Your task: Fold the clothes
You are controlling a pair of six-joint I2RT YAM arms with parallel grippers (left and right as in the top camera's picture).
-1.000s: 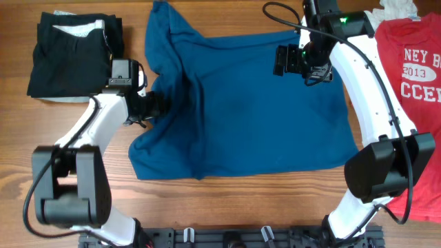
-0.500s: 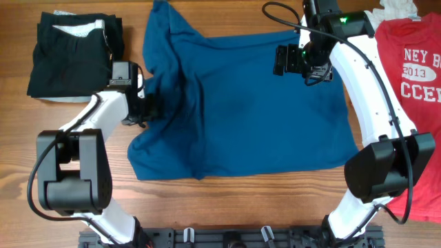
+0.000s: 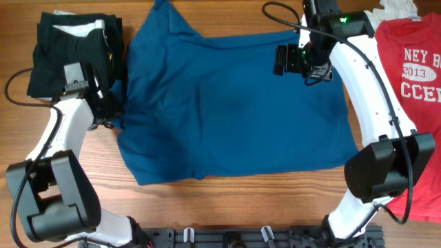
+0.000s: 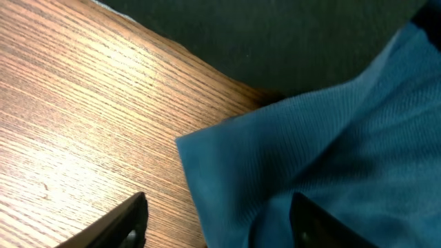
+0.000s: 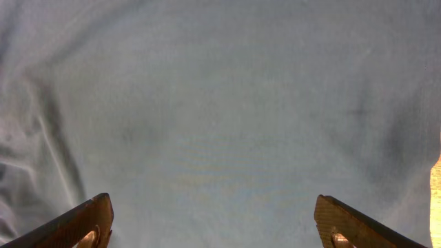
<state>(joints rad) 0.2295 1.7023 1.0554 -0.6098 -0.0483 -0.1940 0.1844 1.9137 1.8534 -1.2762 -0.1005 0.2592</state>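
The dark-blue shirt (image 3: pixel 234 117) lies spread out over the middle of the table. My left gripper (image 3: pixel 109 114) is at the shirt's left edge, just below the black pile. In the left wrist view its fingers (image 4: pixel 220 224) are apart, with the shirt's edge (image 4: pixel 331 138) lying between them and bare wood beside the left finger. My right gripper (image 3: pixel 282 60) hovers over the shirt's upper right part. It is open (image 5: pixel 213 224) and empty, with only blue cloth (image 5: pixel 220 103) below it.
A folded black pile (image 3: pixel 69 55) with a white piece lies at the back left, also dark in the left wrist view (image 4: pixel 275 34). A red T-shirt with white lettering (image 3: pixel 417 76) lies at the right edge, and white cloth (image 3: pixel 396 8) behind it. Wooden table (image 3: pixel 275 200) shows in front.
My left gripper has moved left towards the black pile, and the shirt's bunched left side has been drawn out flat with it. The right arm has not moved.
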